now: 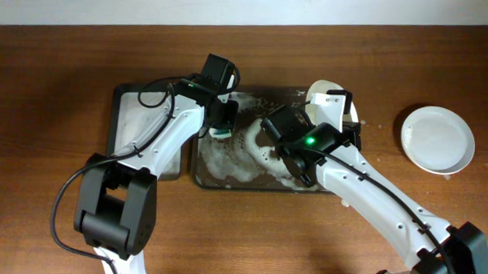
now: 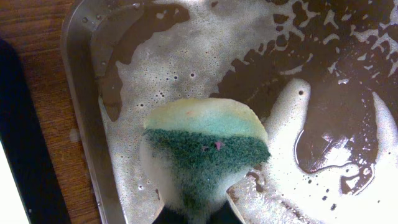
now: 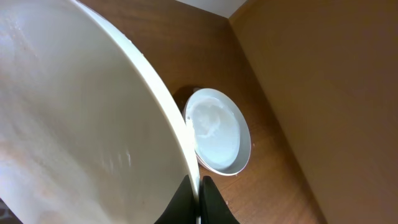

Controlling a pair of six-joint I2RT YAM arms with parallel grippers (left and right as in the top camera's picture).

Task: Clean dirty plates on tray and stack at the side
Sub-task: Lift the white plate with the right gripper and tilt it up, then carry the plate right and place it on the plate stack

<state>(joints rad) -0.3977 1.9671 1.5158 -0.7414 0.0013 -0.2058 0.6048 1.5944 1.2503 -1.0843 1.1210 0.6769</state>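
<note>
R gripper (image 3: 199,200) clamped on rim of a plate (image 3: 81,124), tilted above right end of tray (image 2: 81,124). L gripper (image 1: 222,120) grips sponge (image 2: 208,152) over the foam. Prob. scrub-to-stack step; next needs a carry right, then setting it square on side plate (image 1: 437,140).

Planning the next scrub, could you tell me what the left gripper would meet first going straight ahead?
The left gripper, shut on the sponge, points down into the tray; the sponge would likely meet its foamy floor first, depth unclear.
</note>
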